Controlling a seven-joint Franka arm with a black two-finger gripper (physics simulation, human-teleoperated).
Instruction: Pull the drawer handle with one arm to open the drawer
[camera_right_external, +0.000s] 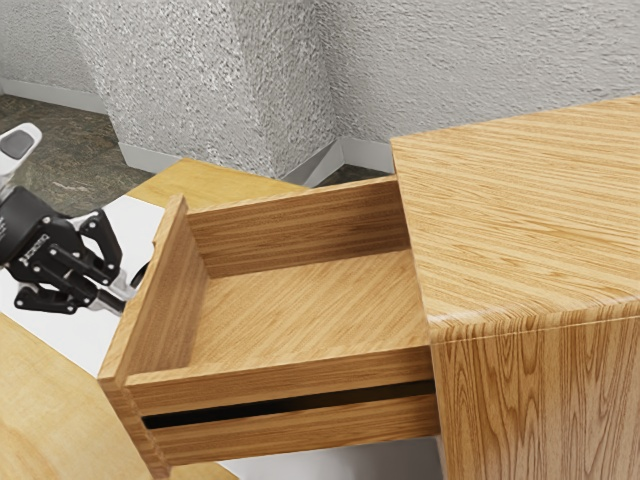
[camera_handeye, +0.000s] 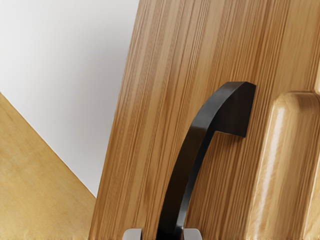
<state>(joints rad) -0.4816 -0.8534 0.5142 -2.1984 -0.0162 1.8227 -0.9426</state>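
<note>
At the cabinet's front: drawer well out, gripper on its handle.
Cabinet (camera_right_external: 520, 230) sits at the exterior view's right. Drawer (camera_right_external: 300, 235) juts leftward, its front panel meeting the gripper (camera_right_external: 120, 290), which is clamped across the black handle (camera_handeye: 200, 145); handle's long axis runs along the panel. Pull path goes leftward over open white table (camera_right_external: 80, 340). Little travel likely remains.

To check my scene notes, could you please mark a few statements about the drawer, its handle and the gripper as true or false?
1. The drawer is pulled well out of the cabinet. True.
2. The drawer holds tools. False: only bare wood shows inside.
3. The handle is black. True.
4. The gripper hovers over the cabinet's top. False: it is at the drawer's front, at the exterior view's left.
</note>
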